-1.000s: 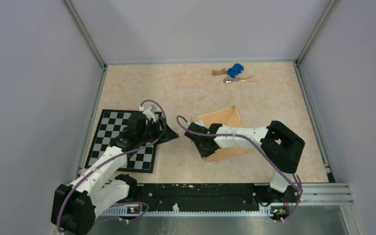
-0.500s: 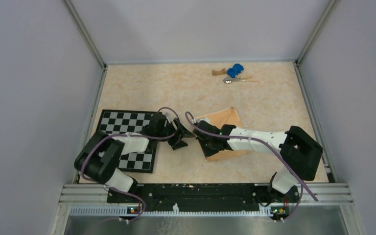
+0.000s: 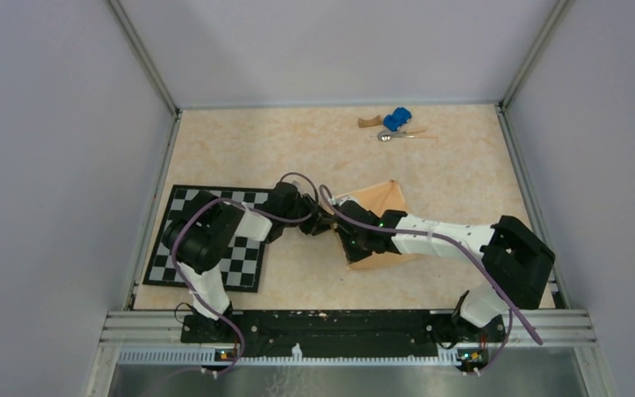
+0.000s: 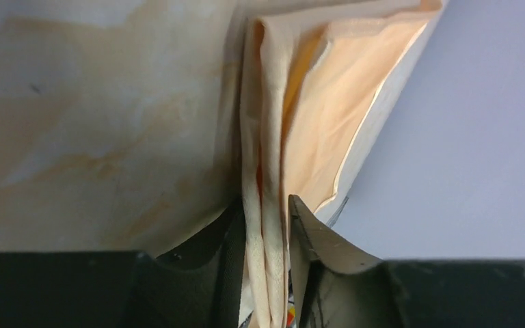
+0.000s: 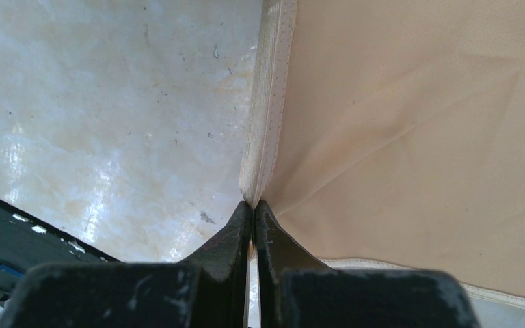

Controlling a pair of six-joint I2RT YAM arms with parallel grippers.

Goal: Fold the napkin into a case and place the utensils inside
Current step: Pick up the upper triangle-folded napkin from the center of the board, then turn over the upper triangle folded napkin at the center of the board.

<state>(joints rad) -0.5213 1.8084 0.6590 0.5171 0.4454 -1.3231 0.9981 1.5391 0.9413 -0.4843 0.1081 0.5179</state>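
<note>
The peach-orange napkin [image 3: 378, 201] lies folded near the table's middle, partly under the right arm. My left gripper [image 3: 321, 222] is shut on a bunched fold at the napkin's left edge [image 4: 268, 205], several layers between its fingers. My right gripper [image 3: 349, 245] is shut on the hemmed near-left corner of the napkin [image 5: 396, 123]. The two grippers sit close together. A shiny silver utensil [image 3: 390, 135] lies at the far edge of the table, next to a blue toy car [image 3: 396, 119].
A black-and-white checkerboard mat [image 3: 190, 240] lies at the left under the left arm. A brown curved wooden block [image 3: 370, 122] lies beside the blue car at the back. Grey walls enclose the table on three sides.
My left arm has swung right to the napkin's left edge and closed on it. My right gripper has stayed at the napkin's near-left corner.
</note>
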